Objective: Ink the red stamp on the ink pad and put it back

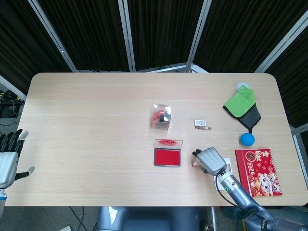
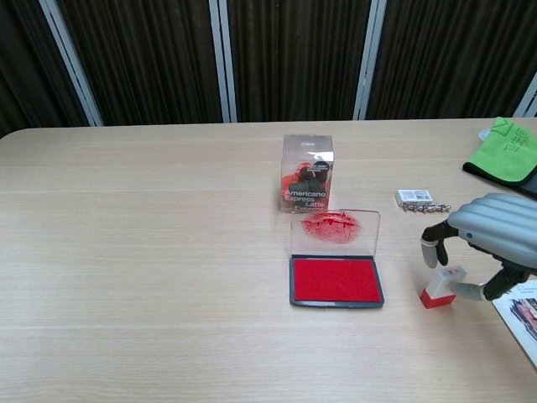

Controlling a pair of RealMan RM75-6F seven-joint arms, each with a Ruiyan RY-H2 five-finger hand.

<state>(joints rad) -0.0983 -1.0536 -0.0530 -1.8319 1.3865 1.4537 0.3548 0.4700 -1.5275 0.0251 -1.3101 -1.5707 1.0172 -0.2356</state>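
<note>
Fingers [image 2: 432, 248] of right hand [image 2: 487, 239] curled around red stamp [image 2: 440, 287], contact unclear, left hand [image 1: 8, 161] spread

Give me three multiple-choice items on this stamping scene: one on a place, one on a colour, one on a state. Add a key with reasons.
1. Where does the red stamp stand?
A. On the ink pad
B. On the table, right of the ink pad
C. On the green cloth

2. What colour is the ball near the calendar?
A. Blue
B. Yellow
C. White

3. How is the ink pad?
A. Lid closed
B. Lid open, standing upright
C. Turned over

Key:
1 B: the chest view shows the stamp on bare wood beside the pad, under the right hand.
2 A: the head view shows it blue.
3 B: the clear lid stands up behind the red pad.
</note>
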